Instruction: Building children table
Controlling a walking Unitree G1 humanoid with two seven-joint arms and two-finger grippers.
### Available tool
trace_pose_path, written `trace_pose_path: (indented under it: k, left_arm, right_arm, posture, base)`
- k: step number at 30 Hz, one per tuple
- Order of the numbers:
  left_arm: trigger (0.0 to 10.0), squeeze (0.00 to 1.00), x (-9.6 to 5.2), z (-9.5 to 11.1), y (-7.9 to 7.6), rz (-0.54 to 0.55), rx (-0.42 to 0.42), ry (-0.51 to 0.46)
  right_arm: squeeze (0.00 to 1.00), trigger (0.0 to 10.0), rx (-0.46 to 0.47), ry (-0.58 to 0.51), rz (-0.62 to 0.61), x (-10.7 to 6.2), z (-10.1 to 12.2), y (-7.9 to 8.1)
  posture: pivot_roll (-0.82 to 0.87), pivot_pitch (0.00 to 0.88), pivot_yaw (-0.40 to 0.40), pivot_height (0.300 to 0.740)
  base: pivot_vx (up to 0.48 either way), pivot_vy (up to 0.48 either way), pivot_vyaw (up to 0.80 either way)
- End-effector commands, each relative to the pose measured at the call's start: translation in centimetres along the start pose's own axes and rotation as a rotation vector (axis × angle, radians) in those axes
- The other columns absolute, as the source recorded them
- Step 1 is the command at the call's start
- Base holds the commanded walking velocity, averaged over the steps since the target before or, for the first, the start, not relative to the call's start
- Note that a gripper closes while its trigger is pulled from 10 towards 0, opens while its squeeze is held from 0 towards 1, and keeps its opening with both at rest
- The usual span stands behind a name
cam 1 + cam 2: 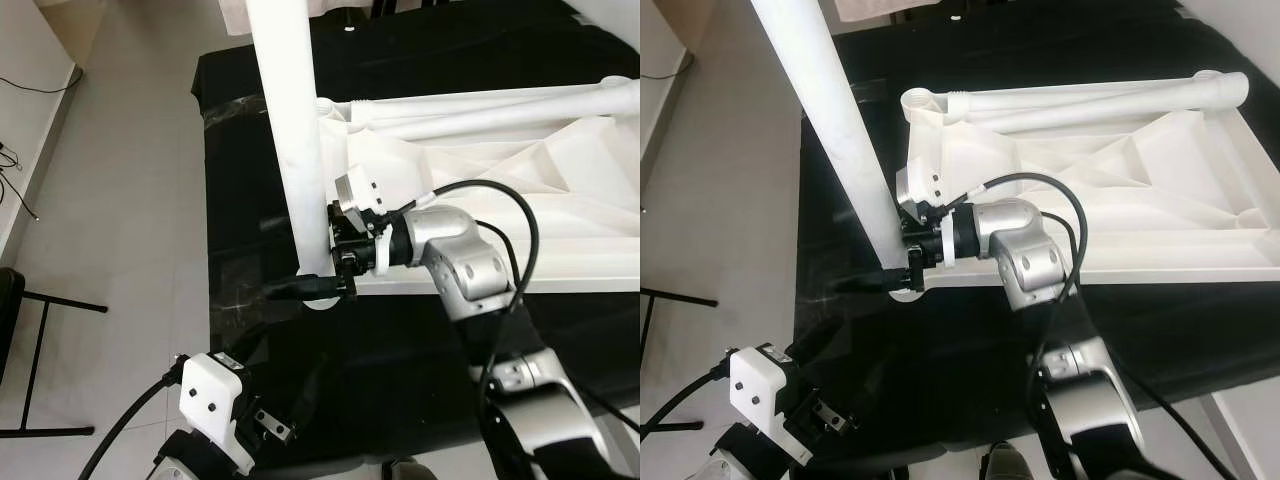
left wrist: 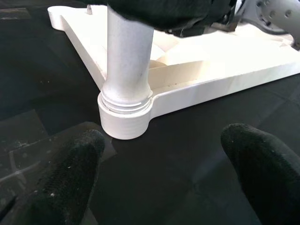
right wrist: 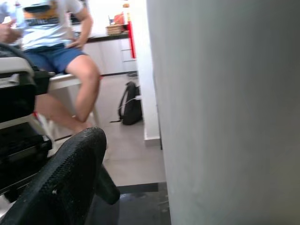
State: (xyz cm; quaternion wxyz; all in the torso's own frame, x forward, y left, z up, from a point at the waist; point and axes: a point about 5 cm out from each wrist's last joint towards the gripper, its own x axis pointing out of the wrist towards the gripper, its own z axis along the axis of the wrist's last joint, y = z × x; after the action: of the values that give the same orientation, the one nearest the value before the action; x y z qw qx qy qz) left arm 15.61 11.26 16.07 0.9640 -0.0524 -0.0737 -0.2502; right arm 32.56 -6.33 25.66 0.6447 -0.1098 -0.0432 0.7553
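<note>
Starting at my left, the left gripper (image 1: 275, 425) hangs low at the near edge of the black-covered work surface (image 1: 240, 160). In its wrist view its two black fingers (image 2: 70, 178) stand wide apart with nothing between them, aimed at the foot of the leg; I judge I am keeping it there mainly as a watching eye on the joint.

Moving right, the upright table leg (image 1: 290, 140) is a smooth, matte white plastic tube, round in section, with a ridged threaded collar where it enters the corner socket (image 2: 124, 122), a short round boss moulded into the tabletop's corner. It stands nearly vertical, which I take to be because it is being screwed or seated home.

The right gripper (image 1: 335, 270) is open around that leg just above the socket, one black textured finger (image 3: 65, 183) lying beside the pale tube. Gripping it low would give me control near the threads.

Further right, the tabletop (image 1: 520, 180) lies upside down on the black cloth, white plastic with triangular stiffening ribs and a raised rim. A second leg (image 1: 480, 110) lies flat across its far side, still unfitted.
</note>
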Motion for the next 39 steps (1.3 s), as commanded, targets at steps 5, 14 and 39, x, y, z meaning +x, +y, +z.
trace_pose_path:
  k: [5,14,39]
  left_arm:
    - [10.0,0.00,-0.3,-0.1,-0.2,-0.005,-0.007,0.016]
    - [10.0,0.00,-0.3,-0.1,-0.3,-0.004,-0.013,0.013]
    - [10.0,0.00,-0.1,-0.1,-0.3,-0.005,-0.013,0.005]
  right_arm:
    - [0.00,0.0,0.001,-0.002,0.155,1.4,-0.4,0.3]
    - [0.00,0.0,0.005,-0.033,0.052,0.6,-1.1,0.0]
    - [0.00,0.0,0.162,0.088,-1.122,1.7,-4.5,3.2]
  posture:
    - [0.02,0.266,0.081,0.740]
    - [0.01,0.267,0.080,0.740]
    - [0.00,0.262,0.067,0.740]
  base:
    - [0.000,0.000,0.00]
    - [0.000,0.000,0.00]
    - [0.000,0.000,0.00]
